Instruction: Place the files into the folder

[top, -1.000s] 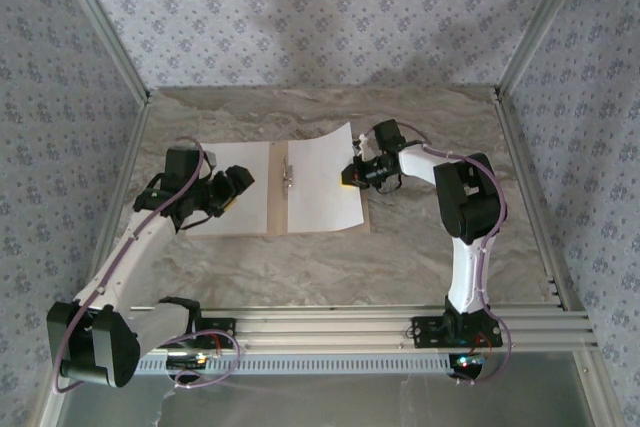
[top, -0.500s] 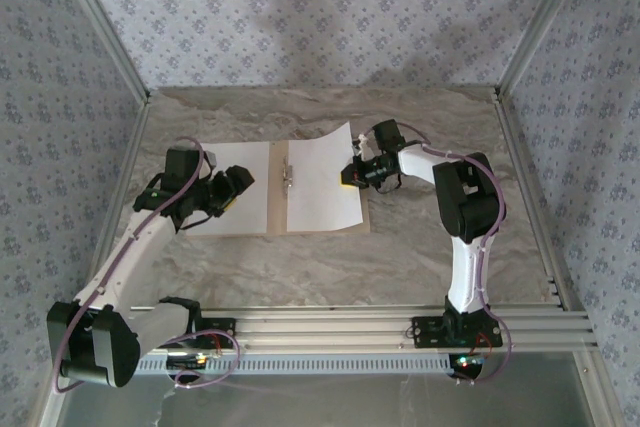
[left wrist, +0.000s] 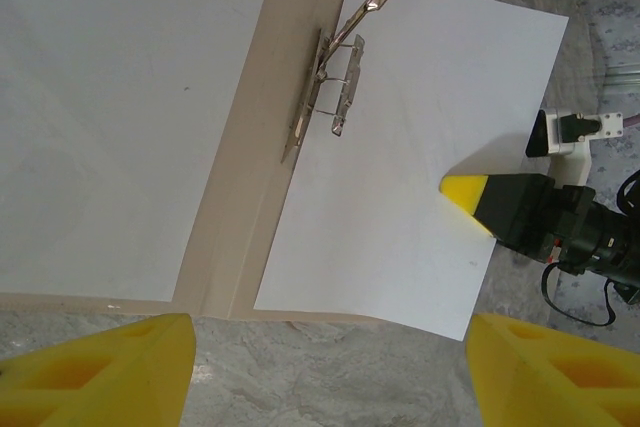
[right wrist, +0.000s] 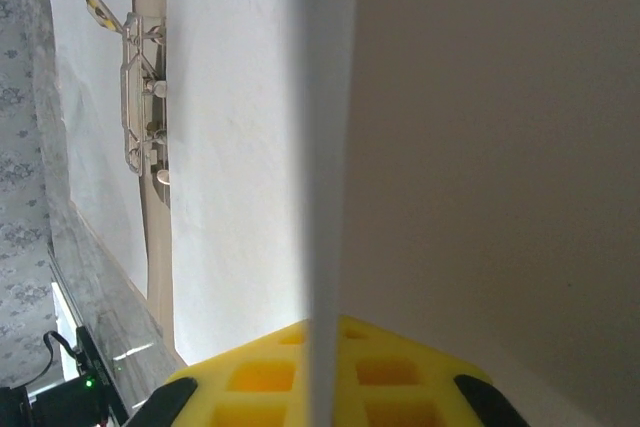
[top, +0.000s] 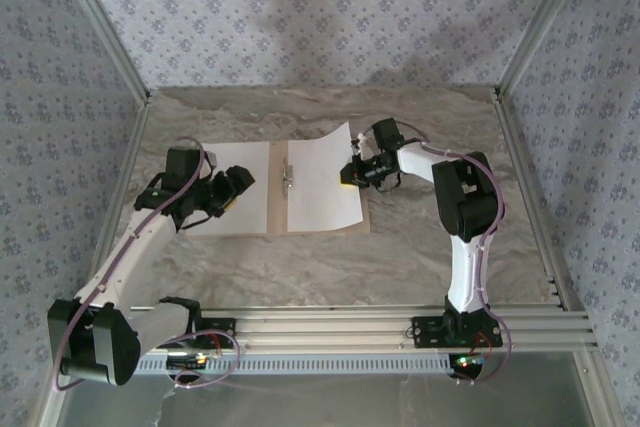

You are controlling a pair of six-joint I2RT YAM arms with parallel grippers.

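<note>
The tan folder (top: pixel 278 197) lies open on the table, its metal clip (top: pixel 291 175) at the spine. One white file (top: pixel 245 222) lies flat on the left cover. The other file (top: pixel 320 192) rests on the right cover, its far right corner curling up. My right gripper (top: pixel 350 175) is shut on this sheet's right edge; in the right wrist view the sheet's edge (right wrist: pixel 325 197) runs between the yellow fingers (right wrist: pixel 260 377). My left gripper (top: pixel 232 190) hovers open over the left file. In the left wrist view its fingers (left wrist: pixel 95 372) flank bare table in front of the folder (left wrist: pixel 245 177).
Aluminium frame posts (top: pixel 525 177) and patterned walls close in the marble table (top: pixel 300 267) on three sides. A rail (top: pixel 330 322) holding both arm bases runs along the near edge. Open table lies in front of and to the right of the folder.
The right arm has stayed in place while holding the sheet's edge. The left arm, the folder and both sheets stand as before.
</note>
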